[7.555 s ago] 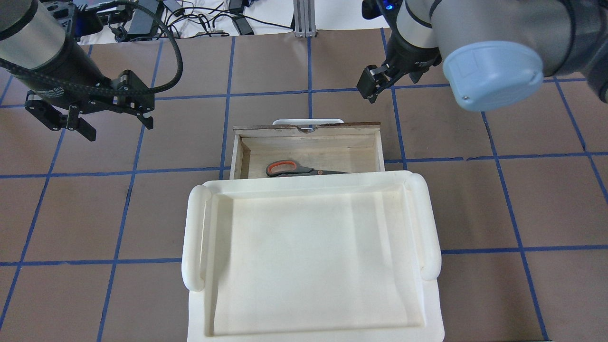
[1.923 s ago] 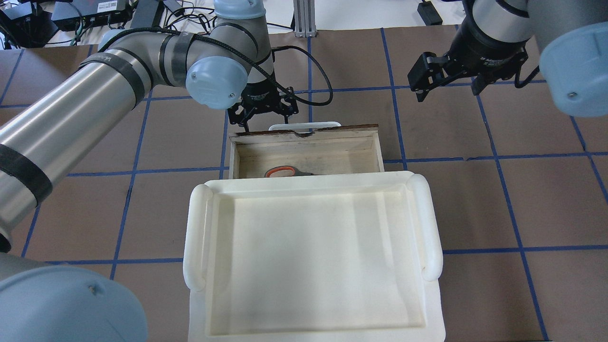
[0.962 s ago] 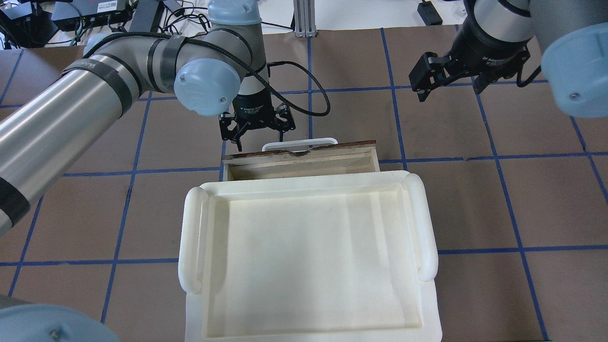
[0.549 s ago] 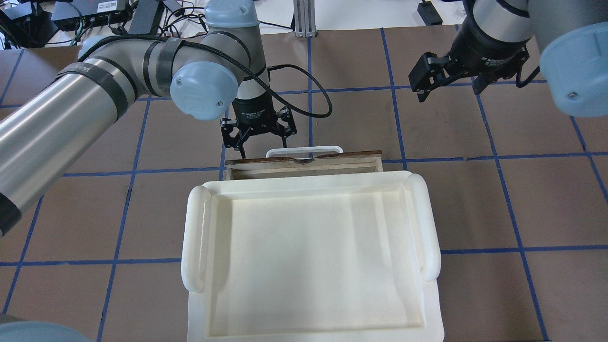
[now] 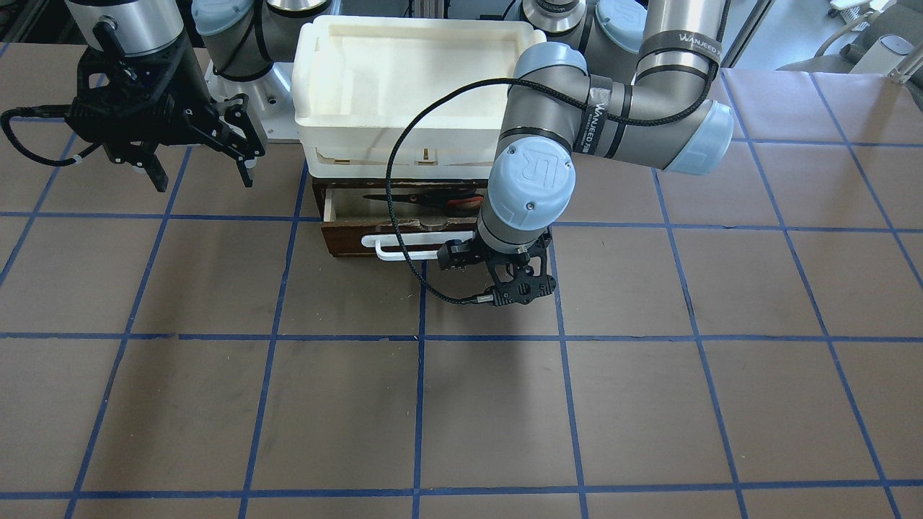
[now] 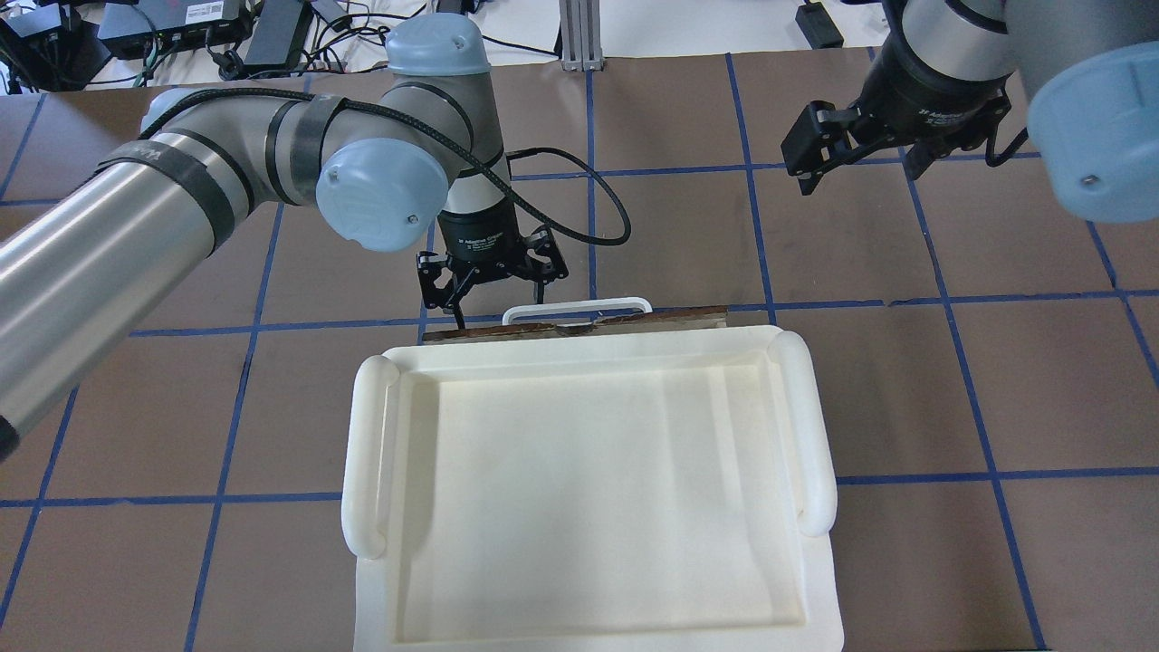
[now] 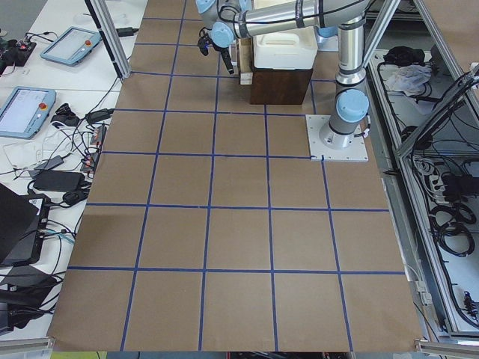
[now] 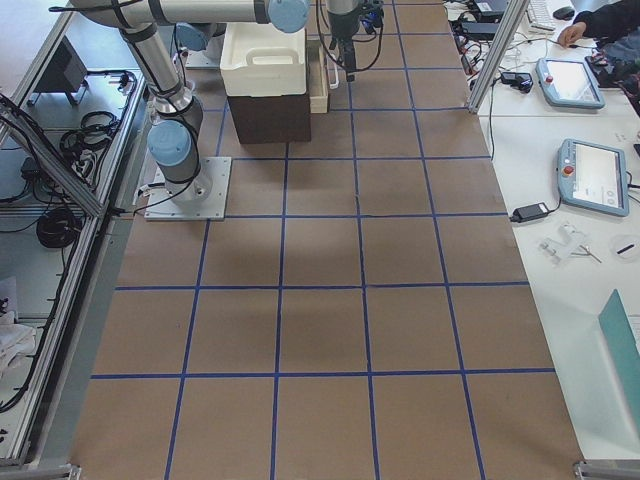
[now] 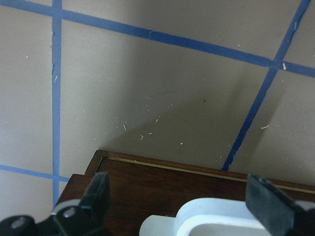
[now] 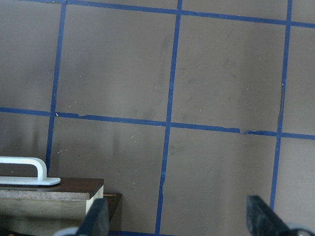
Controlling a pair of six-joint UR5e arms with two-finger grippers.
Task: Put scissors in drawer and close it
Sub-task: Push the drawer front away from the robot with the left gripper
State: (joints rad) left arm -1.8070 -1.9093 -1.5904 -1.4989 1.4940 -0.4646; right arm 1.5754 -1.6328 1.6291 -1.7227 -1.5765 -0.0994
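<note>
Exterior front-facing view, upper centre: the drawer is almost shut under the white plastic tray. Only a narrow gap is open, and in it the scissors lie flat on the pale floor. The left gripper stands just before the dark front panel with its fingers spread, and the end of the white bar handle is between them. The right gripper, at upper left, hangs spread too and holds nothing. I judge the drawer light and easy to slide. A push on the flat panel beside the handle should be enough, without a grasp.
</note>
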